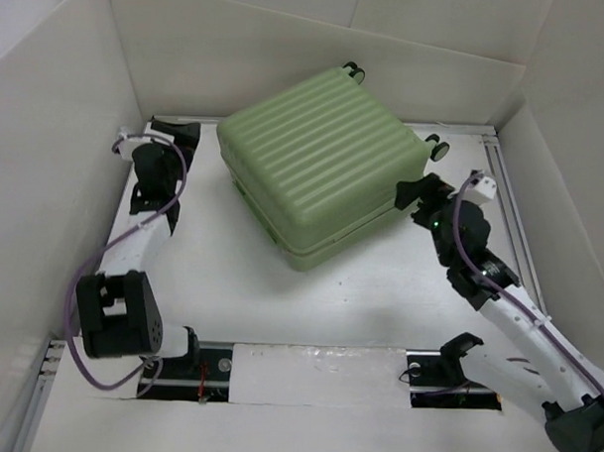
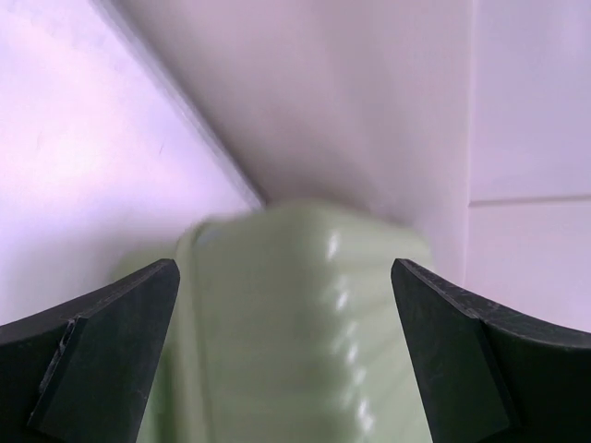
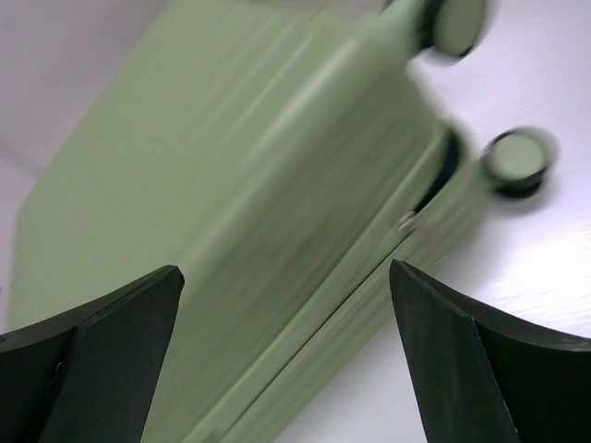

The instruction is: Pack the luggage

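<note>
The luggage point(image 1: 319, 167) is a large pale green ribbed suitcase lying flat and closed in the middle of the table, with its wheels point(image 1: 439, 146) toward the back right. My left gripper point(image 1: 186, 139) stands open just off its left back corner, apart from it. The left wrist view shows the shell point(image 2: 295, 341) ahead between wide-apart fingers point(image 2: 111, 341). My right gripper point(image 1: 414, 198) is open beside the right side, near the seam. In the right wrist view, blurred, the luggage point(image 3: 231, 166) and two wheels point(image 3: 517, 157) fill the frame, with nothing between the open jaws.
White walls point(image 1: 47, 128) close in the table on the left, back and right. A metal rail point(image 1: 511, 213) runs along the right edge. The arm bases point(image 1: 203, 366) sit at the near edge.
</note>
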